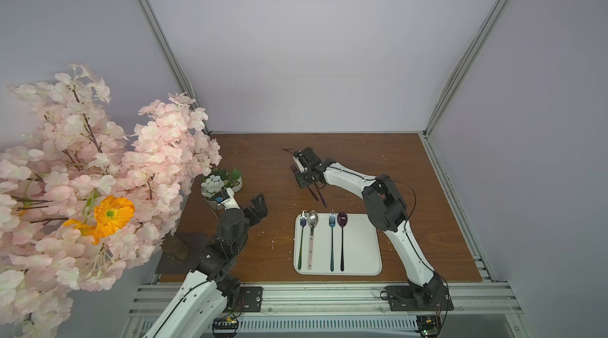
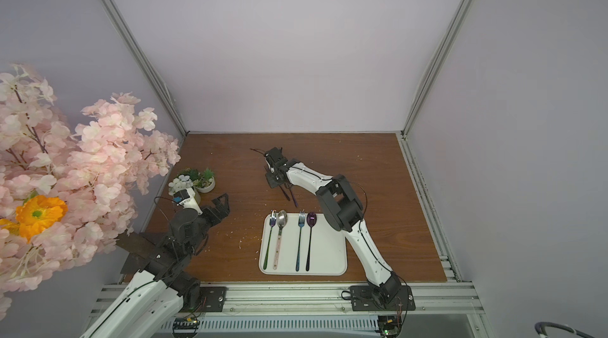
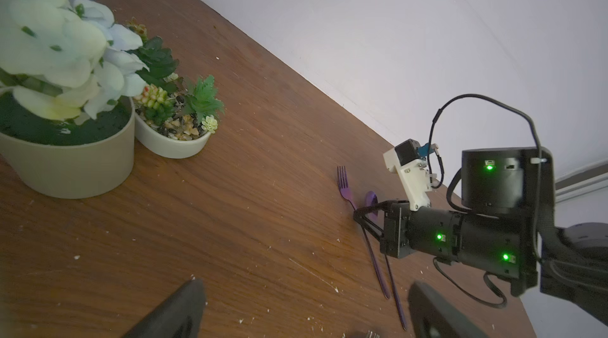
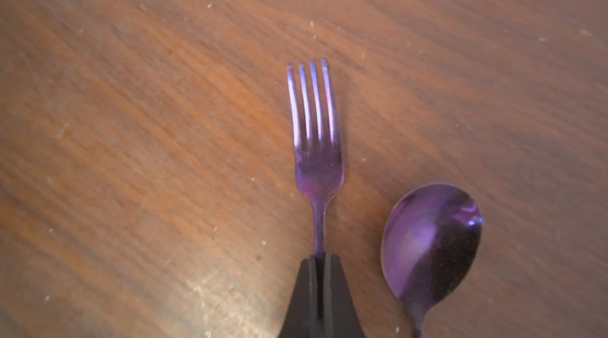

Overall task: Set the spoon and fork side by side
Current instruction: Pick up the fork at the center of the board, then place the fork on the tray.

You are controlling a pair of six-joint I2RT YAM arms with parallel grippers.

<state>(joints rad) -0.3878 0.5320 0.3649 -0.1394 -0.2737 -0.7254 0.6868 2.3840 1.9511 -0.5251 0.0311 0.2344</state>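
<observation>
Pink blossom branches [image 1: 98, 162] are crowding the left of the frame, while the right pincer [image 4: 319, 262] is clenching the purple fork [image 4: 316, 142] on the worktop [image 1: 421, 168].

The fork is lying flat in the upper centre of both top views, pinched at the neck just below its head. The purple spoon [image 4: 431, 241] is lying just beside it, bowl up, with the two heads apart. From above, the right wrist is covering the spoon's bowl. The left pincer [image 1: 259, 208] is hanging released at centre left, near a beige flower pot [image 3: 75, 168] and a small succulent bowl [image 3: 174, 145] partly screened by blossoms. At lower centre a white tray [image 1: 362, 254] is carrying two more forks and two more spoons, just below the purple pair.
</observation>
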